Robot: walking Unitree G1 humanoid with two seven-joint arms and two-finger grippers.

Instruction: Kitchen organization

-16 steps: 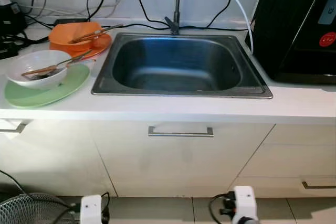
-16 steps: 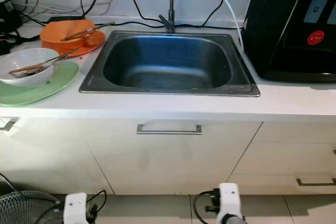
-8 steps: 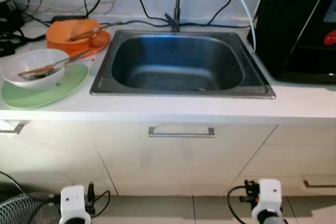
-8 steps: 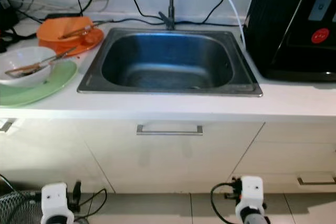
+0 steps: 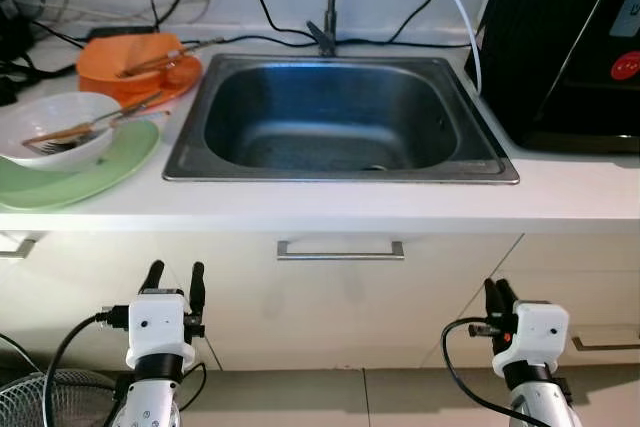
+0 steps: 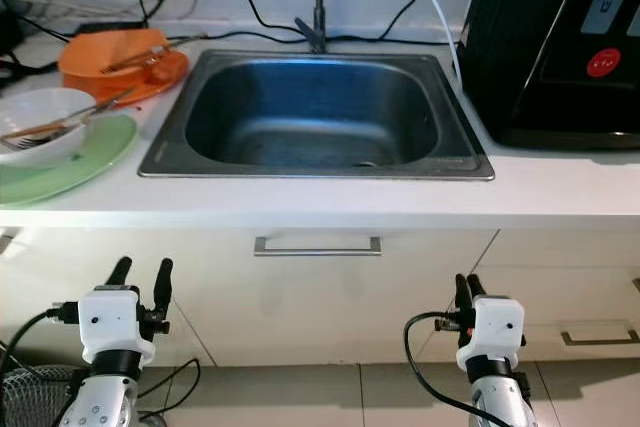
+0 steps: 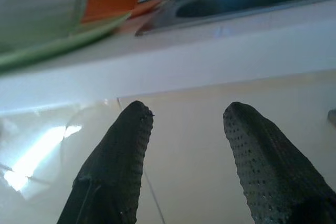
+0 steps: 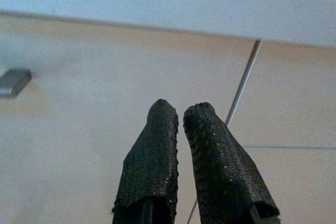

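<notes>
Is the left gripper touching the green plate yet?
Apart. The left eye view shows the left gripper below the counter edge, well under the green plate.

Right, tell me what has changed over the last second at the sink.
Both arms have risen in front of the cabinets: the left gripper now shows with fingers open, the right gripper with fingers shut, neither holding anything. The camera shifted slightly. The white bowl, orange bowl and sink stayed put.

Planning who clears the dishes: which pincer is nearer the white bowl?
Left. The left pincer sits below the counter, nearly under the white bowl; the right pincer is far across.
</notes>
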